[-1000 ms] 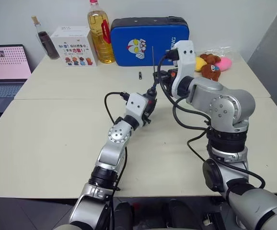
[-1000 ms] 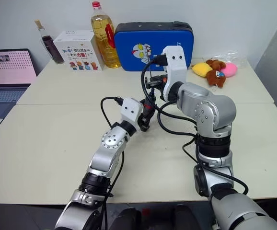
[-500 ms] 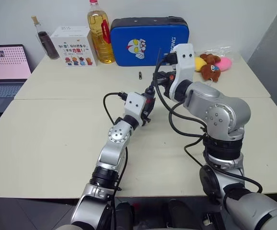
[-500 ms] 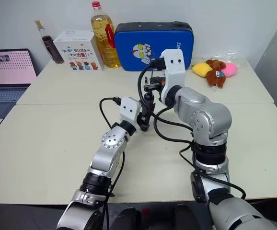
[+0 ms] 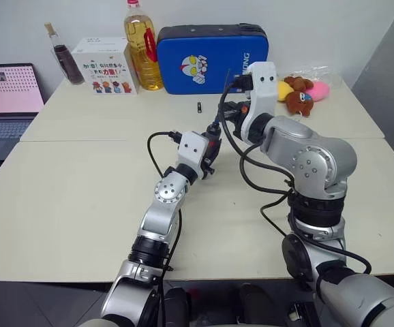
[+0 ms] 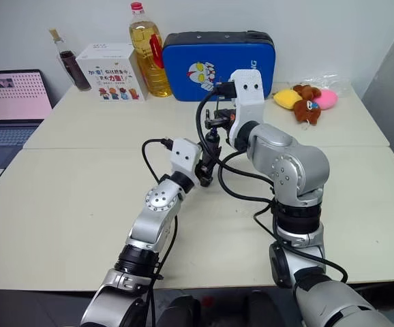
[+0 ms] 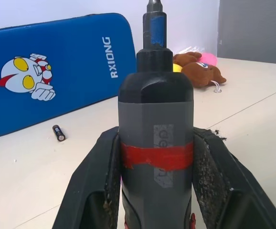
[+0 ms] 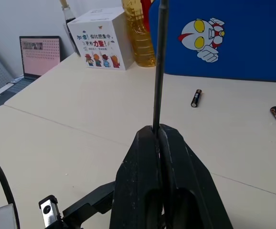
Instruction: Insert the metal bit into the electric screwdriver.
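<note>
A: Metal bit first: where is it, and how will it handle?

B: Pinched at its lower end by the right tool, whose fingers are pressed together on it; the rod rises straight from them, above the counter. I judge it light, stiff, slick and thin enough to swivel in the pinch, so a hold near the base suits it, leaving the lower tip free for the socket

A: And the electric screwdriver?

B: Clamped at its red band by the left tool, bluish tip pointing up and away. Rigid and easy to steady, I'd say, though the opening looks small

A: Any containers?

B: A bottle of yellow liquid, nearly full, a dark bottle beside a white box, and a closed blue case; I can't tell their contents
</note>
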